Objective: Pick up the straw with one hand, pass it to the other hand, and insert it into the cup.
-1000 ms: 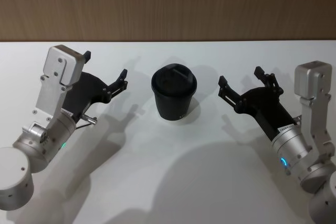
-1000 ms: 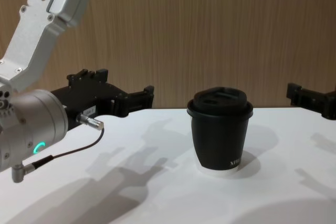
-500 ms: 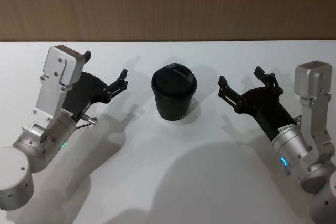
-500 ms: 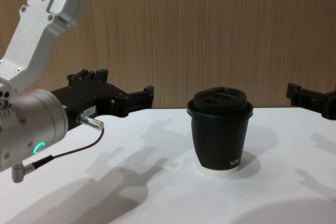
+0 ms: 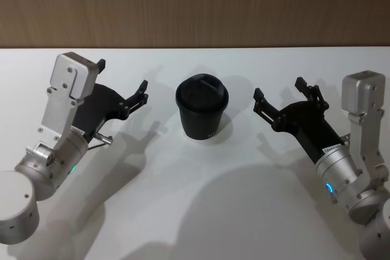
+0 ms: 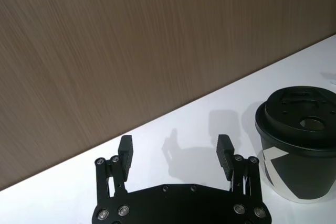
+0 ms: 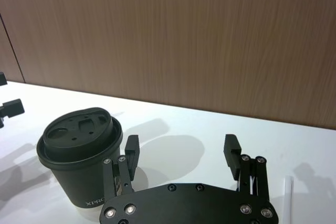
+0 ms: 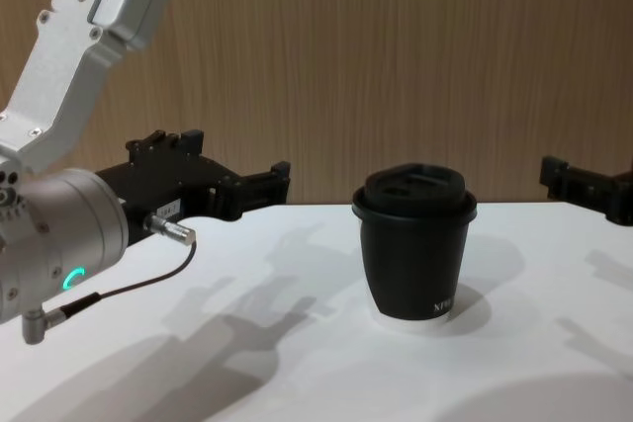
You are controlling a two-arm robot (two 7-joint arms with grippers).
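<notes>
We see a white table (image 5: 201,205) in front of a brown wood-grain wall (image 5: 195,4). A small black paper cup (image 5: 202,109) with a black domed lid stands upright near the middle of the table, with a white rim at its base and tiny white lettering low on its side.

The left gripper (image 5: 122,75) hovers to the left of the cup. Its two black fingers are spread apart with nothing between them, and they point toward the cup without touching it. A green light glows on its silver wrist.

The right gripper (image 5: 280,89) hovers to the right of the cup. Its fingers are also spread wide and empty, and they are angled toward the cup but apart from it.

In the right wrist view, the white straw (image 7: 287,200) lies flat on the table. It is just beside the right gripper's outer finger, on the side away from the cup. Neither gripper touches the straw or the cup.
</notes>
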